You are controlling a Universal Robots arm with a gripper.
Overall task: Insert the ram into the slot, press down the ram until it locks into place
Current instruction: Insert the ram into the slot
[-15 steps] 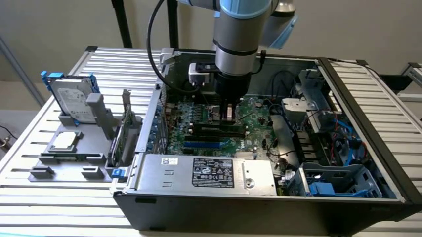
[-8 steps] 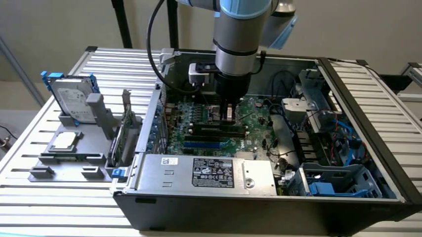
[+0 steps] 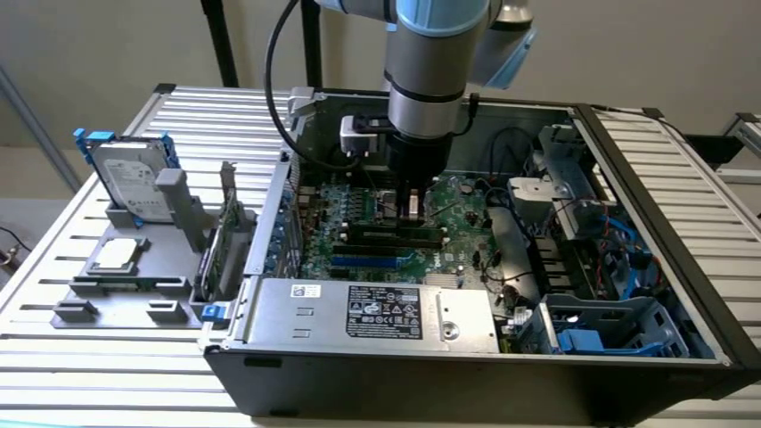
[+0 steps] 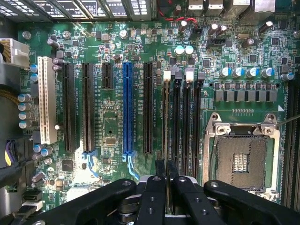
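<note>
Gripper (image 4: 165,165), as I watch remotely, reaches into the open computer case (image 3: 476,383) over the green motherboard (image 4: 110,110), its fingers pinching the ram (image 4: 164,131), which stands edge-on along the slot (image 4: 166,75) nearest the expansion sockets.

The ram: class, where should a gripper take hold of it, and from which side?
Pinch its two flat faces at the top edge, coming from straight above. The ram stands on edge, thin, with black sockets close alongside, so only its top is free.
</note>
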